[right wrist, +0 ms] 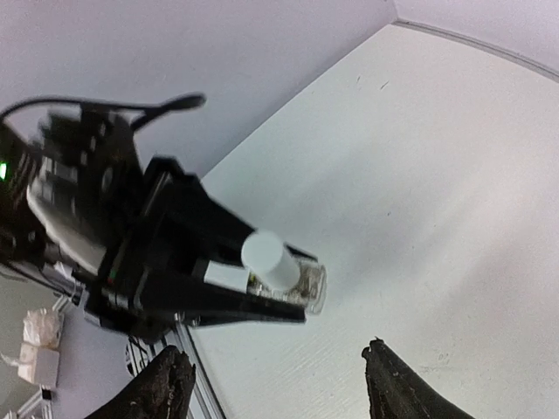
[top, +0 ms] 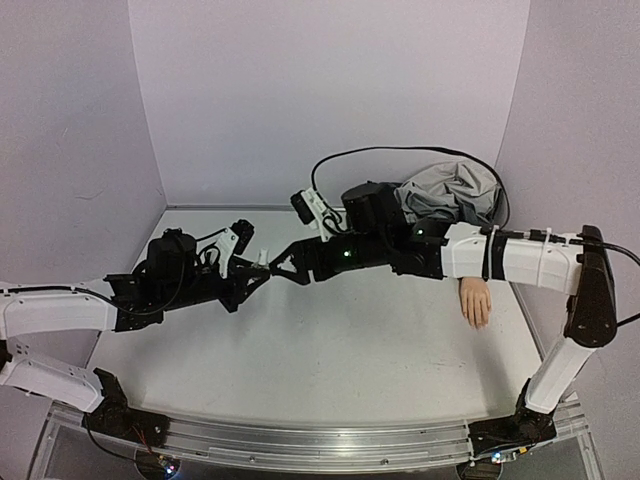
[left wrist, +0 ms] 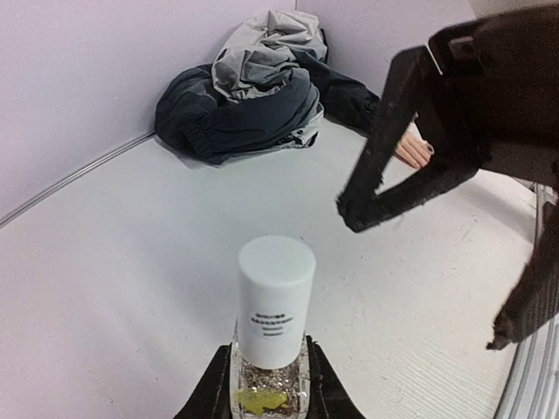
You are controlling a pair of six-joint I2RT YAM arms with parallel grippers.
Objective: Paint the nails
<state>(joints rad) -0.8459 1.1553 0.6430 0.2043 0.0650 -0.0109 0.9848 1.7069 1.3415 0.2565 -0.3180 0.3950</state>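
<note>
My left gripper [top: 262, 268] is shut on a small clear bottle [left wrist: 271, 388] with a white cap [left wrist: 275, 297], held above the table; the bottle also shows in the right wrist view [right wrist: 288, 275]. My right gripper [top: 280, 262] is open and empty, its fingertips [right wrist: 170, 380] just in front of the cap, facing it. The pale mannequin hand [top: 475, 300] lies palm down at the table's right side, its dark grey sleeve [top: 450, 195] bunched behind. In the left wrist view the hand [left wrist: 412, 150] peeks out behind my right gripper. The nails are too small to make out.
The grey jacket [left wrist: 253, 87] lies heaped in the back right corner. Lilac walls close the table at the back and both sides. A metal rail [top: 300, 440] runs along the near edge.
</note>
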